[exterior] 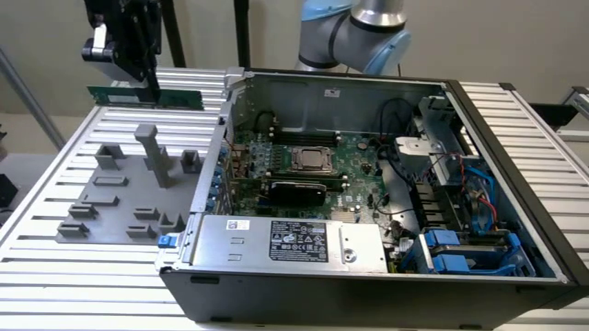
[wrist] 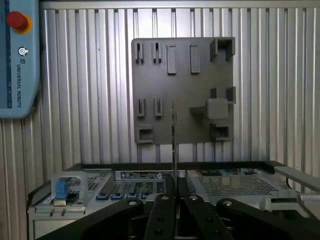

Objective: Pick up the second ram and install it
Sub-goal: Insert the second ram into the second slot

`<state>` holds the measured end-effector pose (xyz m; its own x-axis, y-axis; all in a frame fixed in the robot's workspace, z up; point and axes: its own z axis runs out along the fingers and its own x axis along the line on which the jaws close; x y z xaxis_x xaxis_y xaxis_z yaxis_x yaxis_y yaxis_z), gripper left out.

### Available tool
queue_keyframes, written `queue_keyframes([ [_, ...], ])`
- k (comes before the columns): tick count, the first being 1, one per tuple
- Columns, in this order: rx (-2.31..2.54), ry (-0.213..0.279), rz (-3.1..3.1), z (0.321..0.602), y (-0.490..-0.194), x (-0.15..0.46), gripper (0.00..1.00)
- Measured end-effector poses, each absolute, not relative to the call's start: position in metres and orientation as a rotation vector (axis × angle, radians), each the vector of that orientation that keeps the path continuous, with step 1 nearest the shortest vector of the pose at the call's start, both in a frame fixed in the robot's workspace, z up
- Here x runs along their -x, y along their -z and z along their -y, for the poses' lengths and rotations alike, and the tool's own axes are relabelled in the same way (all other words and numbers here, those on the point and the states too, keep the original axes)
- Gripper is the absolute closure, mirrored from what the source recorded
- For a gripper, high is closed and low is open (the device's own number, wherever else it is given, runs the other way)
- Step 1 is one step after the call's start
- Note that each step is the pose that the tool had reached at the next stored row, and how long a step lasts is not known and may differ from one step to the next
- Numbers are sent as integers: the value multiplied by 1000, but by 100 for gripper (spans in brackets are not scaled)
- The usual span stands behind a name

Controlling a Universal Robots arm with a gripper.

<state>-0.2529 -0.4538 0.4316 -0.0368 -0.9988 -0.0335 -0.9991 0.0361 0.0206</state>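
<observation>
Currently on hand, listed item by item:

1. My pincer: raised at the exterior view's left, above the far edge of the bench and outside the computer case. Its fingers are clamped on the item below.

2. Second ram: a thin green stick held in my pincer, lying level and long-side-on in the exterior view. It is clear of every surface. In the wrist view it appears edge-on as a thin line rising from between my fingertips.

3. Grey fixture plate: lies on the bench beside the case, under and in front of the held stick. Its posts and small holders look unoccupied; no stick rests in them.

4. Motherboard: lies flat on the floor of the open case, with a bare processor near its middle. I cannot tell whether another stick already sits in its long slots.

5. Power supply: occupies the case's near corner, with its label facing up.

6. Blue pendant: lies on the bench left of the plate in the wrist view and carries a red button.

Status, as I judge it: the pick-up is done, since the stick is lifted and gripped. The install is not done; the stick is well apart from the motherboard and has yet to enter the case.
</observation>
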Motion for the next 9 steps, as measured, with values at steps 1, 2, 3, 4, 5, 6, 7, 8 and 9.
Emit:
queue_keyframes([
  [1,2173,-61,-2254,454,-433,248,100],
  [2,2173,-63,-2253,454,-434,244,100],
  [3,2172,-64,-2253,454,-435,239,100],
  [4,2172,-66,-2252,454,-435,235,100],
  [5,2171,-67,-2252,454,-436,230,100],
  [6,2171,-69,-2251,454,-436,226,100],
  [7,2170,-71,-2250,454,-436,221,100],
  [8,2170,-72,-2250,454,-436,217,100],
  [9,2169,-73,-2249,454,-436,212,100],
])
